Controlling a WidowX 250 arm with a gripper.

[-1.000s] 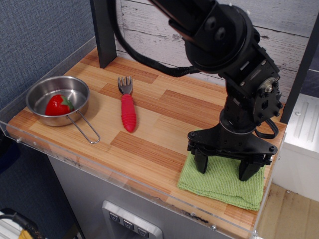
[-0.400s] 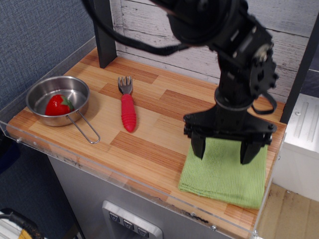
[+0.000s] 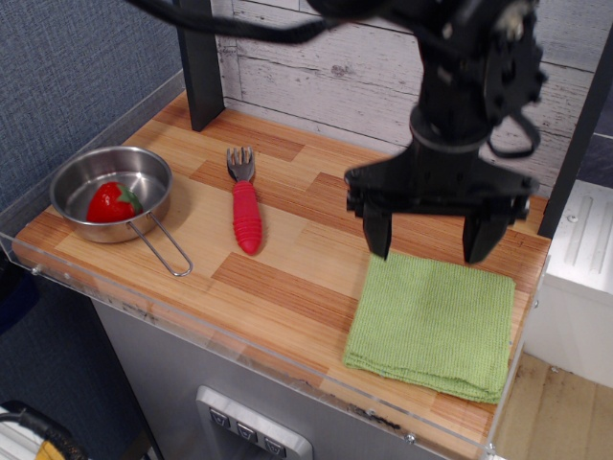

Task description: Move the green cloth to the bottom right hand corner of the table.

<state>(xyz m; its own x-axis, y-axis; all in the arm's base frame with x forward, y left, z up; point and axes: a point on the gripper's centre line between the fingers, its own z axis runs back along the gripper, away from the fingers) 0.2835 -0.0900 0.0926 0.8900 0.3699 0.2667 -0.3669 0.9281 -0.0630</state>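
Lying flat at the near right corner of the striped wooden table with the clear plastic rim: the light lime-green folded square cloth, close to the front edge and the right edge, maybe a tiny bit over the rim on the right, though hard to tell from this angle. Hanging above the far edge of the cloth: the black robot gripper, jaws spread wide, nothing between them, not touching the cloth. Looks like the job is done or very nearly done, with the cloth sitting where it should be. Further left, well apart from the cloth: a fork with a red ribbed handle and a small shiny metal pan with a red toy strawberry inside. Still some ways for things to go wrong. Could snag a loose fold with a fingertip if dropping low again, and drag the cloth away from the corner. Could push the cloth over the edge if swinging right or toward the front. Could bump the fork or pan if sweeping left too low. Safest to lift straight up and away.
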